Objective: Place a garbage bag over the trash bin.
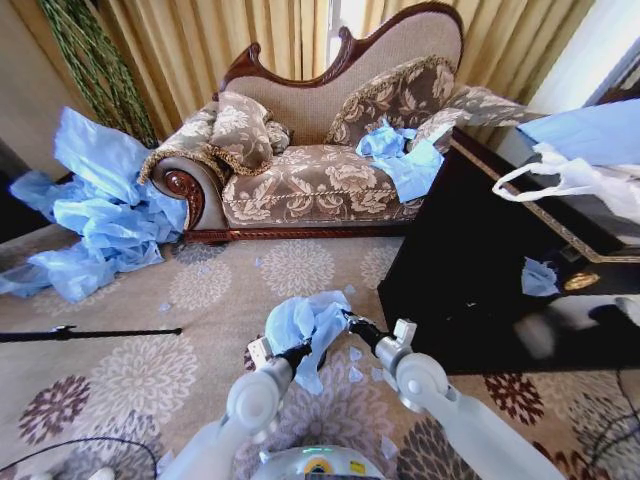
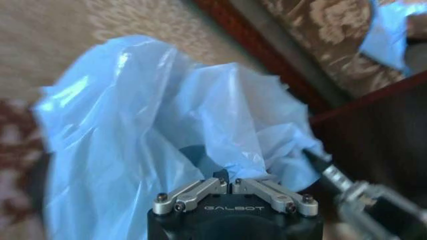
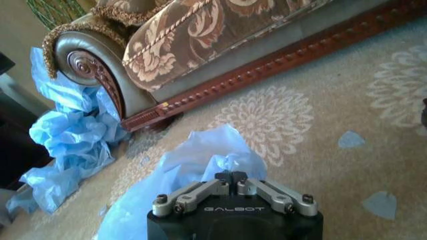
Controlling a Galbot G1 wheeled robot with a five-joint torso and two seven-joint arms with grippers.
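Soft daylight through the curtains (image 1: 250, 30); head view bends at edges, left wrist view blurred.

White arms, black GALBOT-marked wrists

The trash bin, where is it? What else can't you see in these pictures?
- Trash bin: head view, covered by the garbage bag held up by the left gripper and right gripper.
- Bag's opening: left wrist view, lost in folds.
- Dark cabinet top: head view, cut off by the edge.
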